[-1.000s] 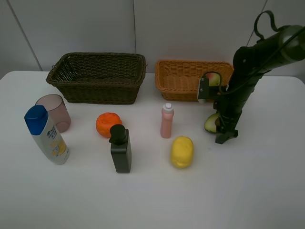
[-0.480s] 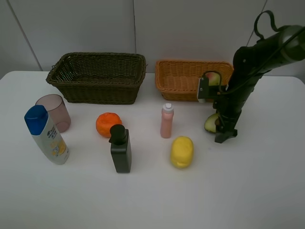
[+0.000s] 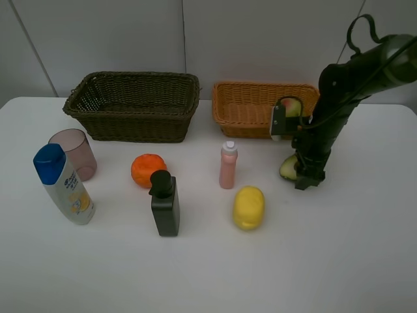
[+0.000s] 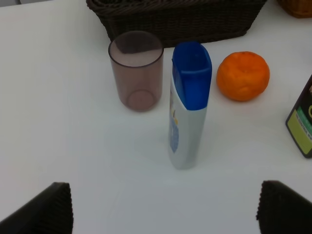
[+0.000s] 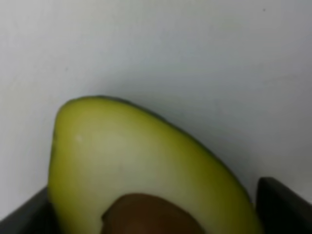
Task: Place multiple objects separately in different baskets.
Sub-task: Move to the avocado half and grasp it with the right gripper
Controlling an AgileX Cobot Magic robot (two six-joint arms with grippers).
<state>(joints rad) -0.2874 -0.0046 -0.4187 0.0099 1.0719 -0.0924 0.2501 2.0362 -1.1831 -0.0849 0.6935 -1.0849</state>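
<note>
your right gripper (image 3: pixel 305 177) straddles the halved avocado (image 3: pixel 288 168) on the desk (image 3: pixel 339 261), just in front of the light orange-tan basket (image 3: pixel 242 109). can't tell if it's actually pinching it. left gripper (image 4: pixel 165 210) hangs wide open, holding nothing. that rounded skin looks slippery, so an off-centre squeeze could squirt it out sideways. the desk is plain glossy white, with a pale panelled wall (image 3: pixel 260 39) behind.

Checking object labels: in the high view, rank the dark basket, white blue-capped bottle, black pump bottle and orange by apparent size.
Largest first: dark basket; white blue-capped bottle; black pump bottle; orange.
</note>
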